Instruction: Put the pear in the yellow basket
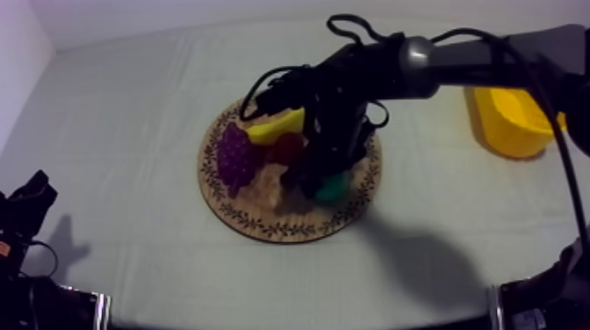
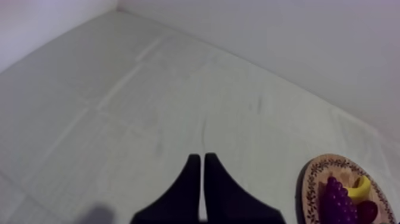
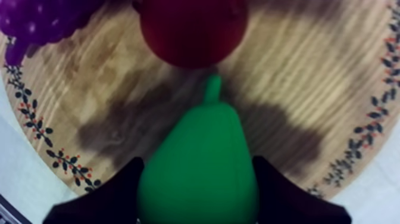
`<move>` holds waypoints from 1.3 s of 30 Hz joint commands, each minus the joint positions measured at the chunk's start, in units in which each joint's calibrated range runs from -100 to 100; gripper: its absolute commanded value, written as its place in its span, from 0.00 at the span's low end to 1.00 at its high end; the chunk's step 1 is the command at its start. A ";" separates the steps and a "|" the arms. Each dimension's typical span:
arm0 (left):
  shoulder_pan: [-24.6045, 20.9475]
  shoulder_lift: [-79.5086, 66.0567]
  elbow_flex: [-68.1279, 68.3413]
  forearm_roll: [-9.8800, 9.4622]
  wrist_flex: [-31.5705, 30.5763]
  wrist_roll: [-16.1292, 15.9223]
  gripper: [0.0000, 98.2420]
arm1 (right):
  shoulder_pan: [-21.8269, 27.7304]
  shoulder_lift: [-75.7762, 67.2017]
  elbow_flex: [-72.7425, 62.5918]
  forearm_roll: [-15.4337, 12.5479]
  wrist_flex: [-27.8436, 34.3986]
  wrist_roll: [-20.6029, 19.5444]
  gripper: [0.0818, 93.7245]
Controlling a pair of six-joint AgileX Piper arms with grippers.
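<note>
Right end effector [image 3: 198, 164]: fingers closed against both flanks of the pear [image 3: 201, 149], which apparently rests on the board [image 1: 263, 224] near its right rim. The pear's long axis runs straight out between the fingers, stem toward the small red fruit [image 3: 190, 30]. Left end effector [image 2: 201, 157]: pressed together, well apart from the board. The top view shows the basket [image 1: 514, 118] at the desk's far right edge, and the right wrist view shows the grip.

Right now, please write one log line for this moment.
right tool: shut on pear | pear: on board | left tool: shut, over cloth
</note>
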 commanded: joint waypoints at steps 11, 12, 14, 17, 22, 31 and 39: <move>-0.02 0.02 0.02 0.00 0.05 -0.01 0.00 | 7.33 -21.26 1.53 10.17 -1.15 -8.32 0.48; -0.02 0.02 0.02 0.00 0.05 -0.01 0.00 | 8.61 -23.19 1.26 11.03 -1.19 -8.85 0.48; -0.02 0.02 0.02 0.00 0.05 -0.01 0.00 | 11.46 -26.59 0.63 12.65 -1.10 -9.64 0.48; -0.02 0.02 0.02 0.00 0.05 -0.01 0.00 | 16.01 -30.26 -0.50 15.06 -1.12 -10.65 0.48; -0.02 0.02 0.02 0.00 0.05 -0.01 0.00 | 23.28 -33.32 -1.85 18.24 -1.80 -12.01 0.48; -0.02 0.02 0.02 0.00 0.05 0.01 0.00 | 33.41 -30.97 -1.64 19.11 -3.49 -12.21 0.47; -0.02 0.02 0.02 0.00 0.05 -0.01 0.00 | 38.62 -23.57 1.52 17.26 -5.57 -11.75 0.48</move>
